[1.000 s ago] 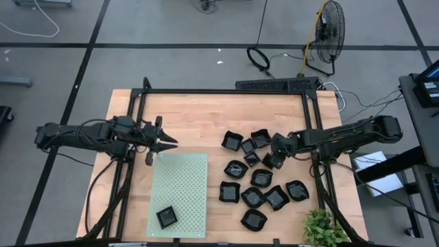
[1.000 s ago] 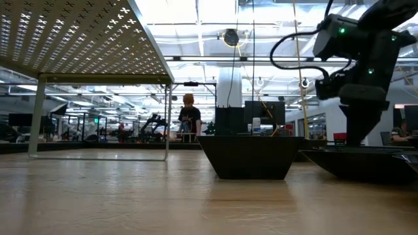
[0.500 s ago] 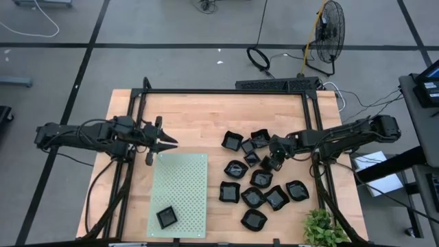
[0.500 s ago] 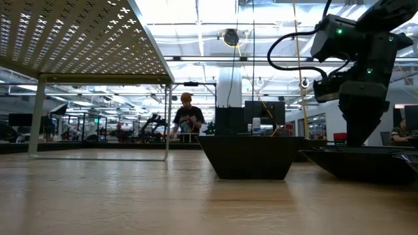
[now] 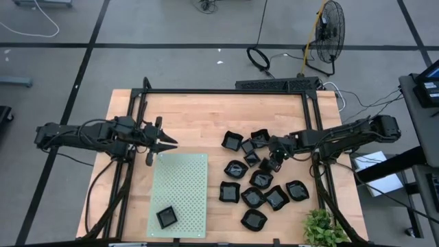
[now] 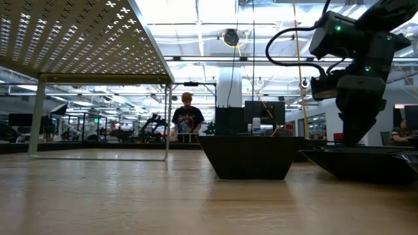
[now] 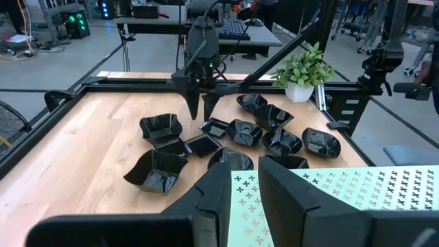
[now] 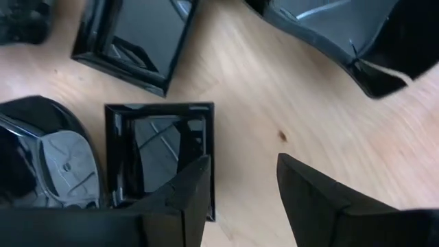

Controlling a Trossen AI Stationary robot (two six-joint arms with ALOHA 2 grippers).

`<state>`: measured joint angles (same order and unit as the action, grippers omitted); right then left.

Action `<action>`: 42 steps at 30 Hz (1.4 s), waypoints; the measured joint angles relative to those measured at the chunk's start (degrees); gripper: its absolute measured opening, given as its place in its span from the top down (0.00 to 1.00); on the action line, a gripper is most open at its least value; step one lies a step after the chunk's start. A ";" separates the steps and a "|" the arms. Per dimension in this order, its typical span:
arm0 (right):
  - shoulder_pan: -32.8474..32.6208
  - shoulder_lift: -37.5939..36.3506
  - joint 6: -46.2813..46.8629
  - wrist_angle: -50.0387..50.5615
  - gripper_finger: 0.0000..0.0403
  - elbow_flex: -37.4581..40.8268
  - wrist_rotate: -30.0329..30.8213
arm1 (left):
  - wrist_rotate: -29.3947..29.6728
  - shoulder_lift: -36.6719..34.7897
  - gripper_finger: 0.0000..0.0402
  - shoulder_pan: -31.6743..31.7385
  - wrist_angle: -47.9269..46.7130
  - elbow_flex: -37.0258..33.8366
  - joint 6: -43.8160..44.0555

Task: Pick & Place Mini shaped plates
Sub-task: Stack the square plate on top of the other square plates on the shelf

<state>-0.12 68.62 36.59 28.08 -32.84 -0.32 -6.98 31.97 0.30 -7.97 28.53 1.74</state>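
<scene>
Two dark jointed arms, black cables

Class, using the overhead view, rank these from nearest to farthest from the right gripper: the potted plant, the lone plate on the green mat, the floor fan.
1. Potted plant, at the table's near right corner, nearest the right gripper.
2. Lone plate, on the green mat, left side.
3. Floor fan, beyond the table's far edge.

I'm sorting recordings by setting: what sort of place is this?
Probably a large robotics lab or workshop: a wooden table in a black frame, a concrete floor with a floor fan, and rows of workstations behind.
</scene>
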 joint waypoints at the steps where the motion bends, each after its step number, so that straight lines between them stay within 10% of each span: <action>1: 0.00 0.00 -0.11 -0.43 0.61 0.00 -0.03 | -0.01 0.00 0.81 0.00 0.00 0.00 0.00; 42: -0.61 3.89 -5.22 -0.23 0.62 0.00 8.02 | 0.01 0.00 0.81 0.00 0.09 0.02 0.00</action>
<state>-0.73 72.51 31.37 27.85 -32.84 7.70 -6.96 31.97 0.30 -7.88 28.56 1.74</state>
